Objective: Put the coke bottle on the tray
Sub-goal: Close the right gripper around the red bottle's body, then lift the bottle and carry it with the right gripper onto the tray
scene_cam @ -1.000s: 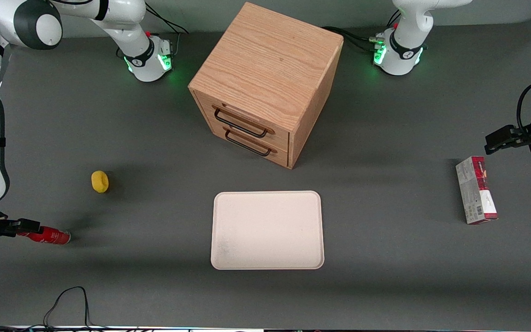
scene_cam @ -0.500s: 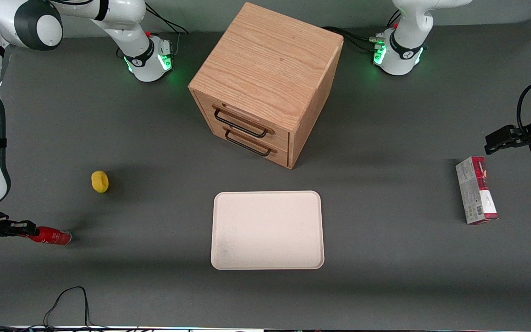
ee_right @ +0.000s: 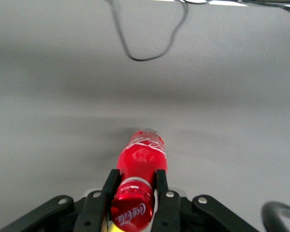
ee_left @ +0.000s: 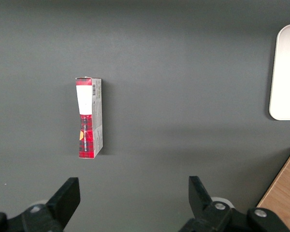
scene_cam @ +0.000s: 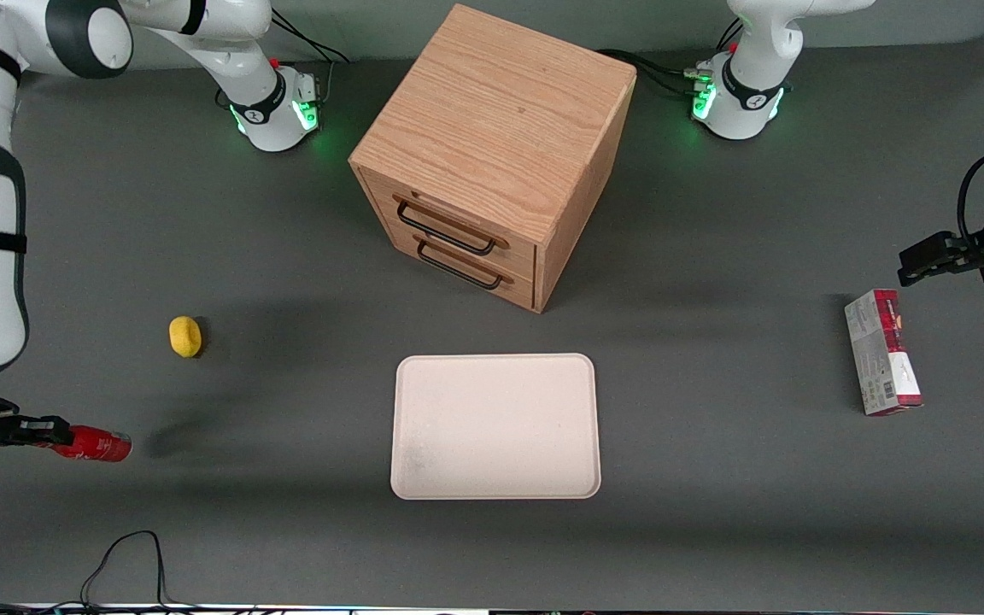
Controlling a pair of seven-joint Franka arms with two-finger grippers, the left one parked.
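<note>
The coke bottle (scene_cam: 96,445) is small, glossy red with a red cap, and hangs upright at the working arm's end of the table. My right gripper (scene_cam: 55,432) is shut on its neck just below the cap. It holds the bottle slightly above the table, and the bottle's shadow falls apart from it. In the right wrist view the black fingers (ee_right: 109,185) clamp the neck on both sides of the bottle (ee_right: 142,157), with my gripper (ee_right: 137,178) around it. The cream-white tray (scene_cam: 496,425) lies flat and bare at mid-table, well away from the bottle toward the parked arm's end.
A wooden two-drawer cabinet (scene_cam: 492,154) stands farther from the camera than the tray. A yellow lump (scene_cam: 185,336) lies near the bottle, farther from the camera. A red-and-grey carton (scene_cam: 882,352) lies toward the parked arm's end. A black cable (scene_cam: 125,555) loops at the near table edge.
My gripper has risen a little with the bottle in it. The bottle's shadow has separated from it on the table. Nothing else has moved.
</note>
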